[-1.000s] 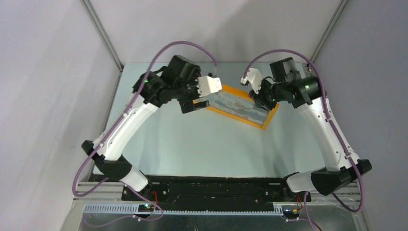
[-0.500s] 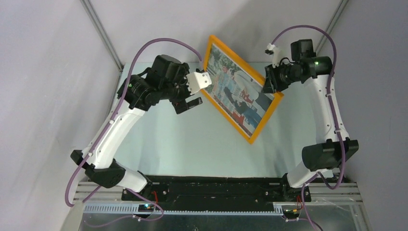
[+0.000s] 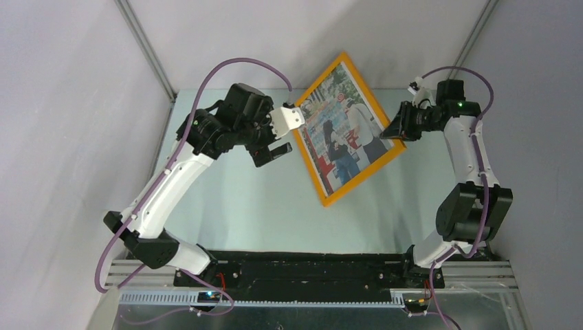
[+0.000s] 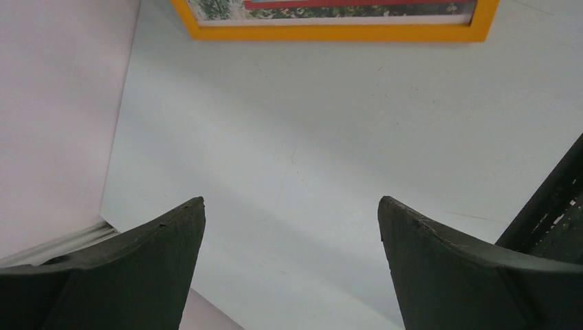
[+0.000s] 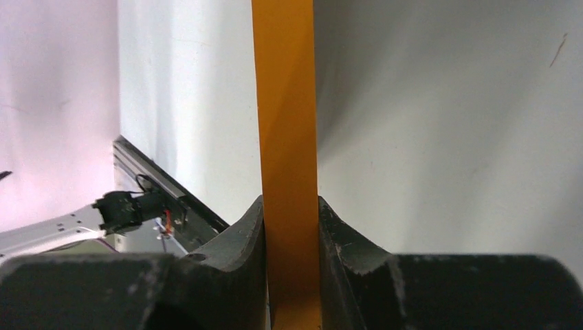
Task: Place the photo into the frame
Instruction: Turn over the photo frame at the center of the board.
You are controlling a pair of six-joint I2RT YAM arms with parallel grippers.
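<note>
Top: thin light-orange rectangular wooden frame (image 3: 310, 168), glossy colour photo (image 3: 344, 130) inside, held tilted above pale worktop's (image 3: 261, 206) far edge. Left wrist: left claw (image 4: 289, 213) spread wide, empty. Right wrist: right claw (image 5: 292, 227) clamped on frame rail. Probably light, stiff, print slippery; hold by the rails.

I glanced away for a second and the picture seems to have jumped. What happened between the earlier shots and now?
The frame, its photo hardly visible a second ago, has been swung round by the right jaws, clamped on its edge; the photo now shows from above. The left jaws drew back slightly, open and empty. Arm bases stayed put.
</note>
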